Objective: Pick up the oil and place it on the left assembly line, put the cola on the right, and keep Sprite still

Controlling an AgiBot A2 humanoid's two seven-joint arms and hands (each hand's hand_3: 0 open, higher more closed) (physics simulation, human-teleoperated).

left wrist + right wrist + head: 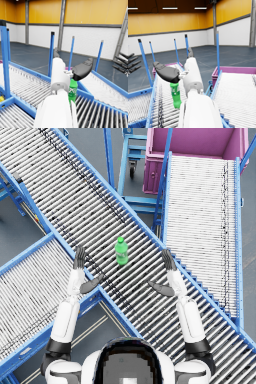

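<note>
Sprite bottle (121, 251) - green, standing upright - sits on the middle roller line (90, 203), which slants across the head view. It stands between the two hands, and neither touches it. At far left lies the left roller line (30, 288), its blue rail just beside the left arm. The left hand (80, 273) hangs over the middle rollers, fingers straight and thumb spread wide, holding nothing. The right hand (172, 277) mirrors it - fingers out, thumb apart, empty. Farther right runs the right roller line (200, 213), with a pink bin (195, 140) at its far end.
</note>
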